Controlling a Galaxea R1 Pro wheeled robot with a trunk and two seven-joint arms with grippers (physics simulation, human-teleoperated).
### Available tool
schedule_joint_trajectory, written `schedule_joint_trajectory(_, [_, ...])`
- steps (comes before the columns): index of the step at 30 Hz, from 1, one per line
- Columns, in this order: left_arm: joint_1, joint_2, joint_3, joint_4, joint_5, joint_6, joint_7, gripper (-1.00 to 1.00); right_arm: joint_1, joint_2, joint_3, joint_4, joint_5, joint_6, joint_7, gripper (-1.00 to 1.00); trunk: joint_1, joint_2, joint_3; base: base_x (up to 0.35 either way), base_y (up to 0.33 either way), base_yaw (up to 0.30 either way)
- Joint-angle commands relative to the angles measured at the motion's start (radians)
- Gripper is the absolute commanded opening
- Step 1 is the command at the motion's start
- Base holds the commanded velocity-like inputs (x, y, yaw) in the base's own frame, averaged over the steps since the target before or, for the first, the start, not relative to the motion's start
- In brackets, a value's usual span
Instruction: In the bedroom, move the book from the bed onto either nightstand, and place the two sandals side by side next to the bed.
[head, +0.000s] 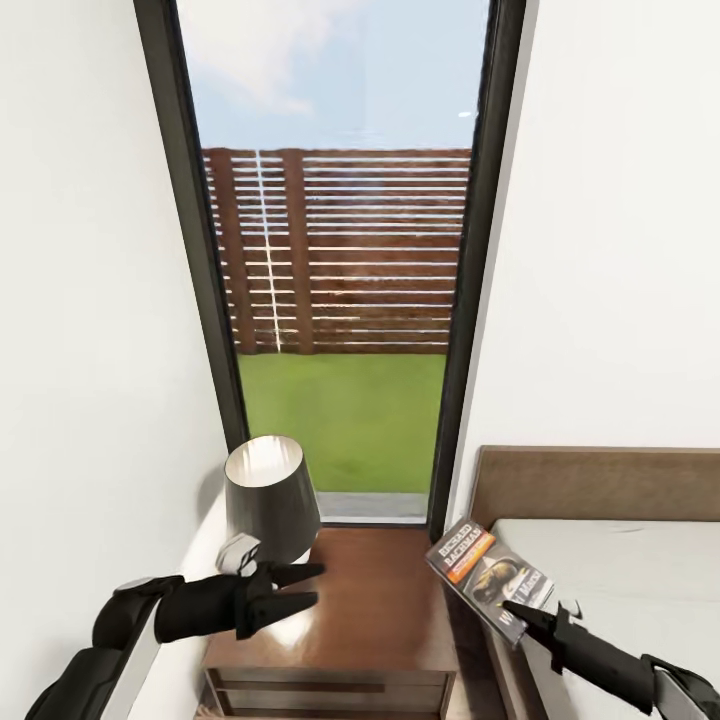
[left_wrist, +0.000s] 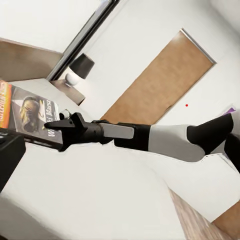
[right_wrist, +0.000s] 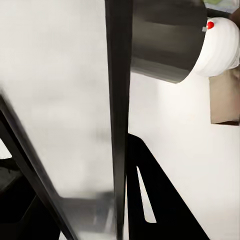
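Book (head: 490, 577) is pinched in the right hand (head: 520, 612) between the bed (head: 620, 580) and the nightstand (head: 360, 610); the left hand (head: 295, 588) hangs spread apart by the lamp (head: 268, 497)

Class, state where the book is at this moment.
In the head view, the book is held tilted in the right gripper, above the gap between the nightstand and the bed.

A lamp (head: 266, 500) stands at the nightstand's (head: 370, 620) back left corner, with the left gripper (head: 300, 588) just before it. The top's middle, front and right edge lie bare for passage.
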Motion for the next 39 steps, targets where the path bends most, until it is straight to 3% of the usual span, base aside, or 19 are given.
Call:
schedule_joint_trajectory(1, [0.000, 0.001, 0.001, 0.002, 0.004, 0.011, -0.002, 1.00, -0.009, 0.000, 0.006, 0.000, -0.007, 0.006, -0.006, -1.00, 0.000, -0.001, -0.001, 0.000, 0.000, 0.000])
schedule_joint_trajectory(3, [0.000, 0.001, 0.005, 0.006, 0.010, 0.012, -0.003, 1.00, -0.033, 0.006, 0.005, -0.003, -0.007, 0.007, -0.068, -1.00, 0.000, -0.001, -0.001, 0.000, 0.000, 0.000])
schedule_joint_trajectory(4, [0.000, 0.001, 0.006, 0.007, 0.020, 0.012, -0.002, 1.00, -0.043, 0.028, 0.005, -0.004, -0.008, 0.007, -0.152, -1.00, 0.000, -0.001, -0.001, 0.000, 0.000, 0.000])
schedule_joint_trajectory(5, [0.000, 0.000, 0.006, 0.007, 0.023, 0.011, -0.002, 1.00, -0.045, 0.040, 0.005, -0.005, -0.008, 0.007, -0.180, -1.00, 0.000, -0.001, -0.001, 0.000, 0.000, 0.000])
schedule_joint_trajectory(8, [0.000, -0.005, 0.002, 0.009, 0.030, 0.008, 0.000, 1.00, -0.051, 0.123, 0.005, -0.012, -0.008, 0.006, -0.319, -1.00, 0.000, -0.001, -0.001, 0.000, 0.000, 0.000])
schedule_joint_trajectory(10, [0.000, -0.009, 0.001, 0.011, 0.030, 0.007, 0.003, 1.00, -0.052, 0.164, 0.006, -0.037, -0.009, 0.006, -0.358, -1.00, 0.000, -0.001, -0.001, 0.000, 0.000, 0.000])
schedule_joint_trajectory(14, [0.000, -0.012, 0.001, 0.012, 0.030, 0.005, 0.003, 1.00, -0.053, 0.205, 0.007, -0.066, -0.007, 0.006, -0.381, -1.00, 0.000, -0.001, -0.001, 0.000, 0.000, 0.000])
schedule_joint_trajectory(15, [0.000, -0.013, -0.001, 0.012, 0.029, 0.005, 0.004, 1.00, -0.053, 0.227, 0.007, -0.071, -0.007, 0.005, -0.384, -1.00, 0.000, -0.001, -0.001, 0.000, 0.000, 0.000])
schedule_joint_trajectory(19, [0.000, -0.015, -0.001, 0.013, 0.029, 0.005, 0.009, 1.00, -0.053, 0.241, 0.010, -0.073, -0.007, -0.004, -0.385, -1.00, 0.000, -0.001, -0.001, 0.119, 0.000, 0.000])
schedule_joint_trajectory(27, [0.000, -0.015, -0.001, 0.014, 0.029, 0.005, 0.012, 1.00, -0.053, 0.245, 0.013, -0.067, -0.007, -0.005, -0.387, -1.00, 0.000, -0.001, -0.001, 0.308, 0.000, 0.000])
schedule_joint_trajectory(32, [0.000, -0.015, -0.001, 0.014, 0.028, 0.005, 0.012, 1.00, -0.053, 0.281, 0.013, -0.068, -0.007, 0.004, -0.388, -1.00, 0.000, -0.001, -0.001, 0.319, 0.000, 0.000])
schedule_joint_trajectory(39, [0.000, -0.015, -0.001, 0.014, 0.029, 0.005, 0.012, 1.00, -0.053, 0.291, 0.013, -0.069, -0.007, 0.007, -0.389, -1.00, 0.000, -0.001, -0.001, 0.283, 0.000, 0.000])
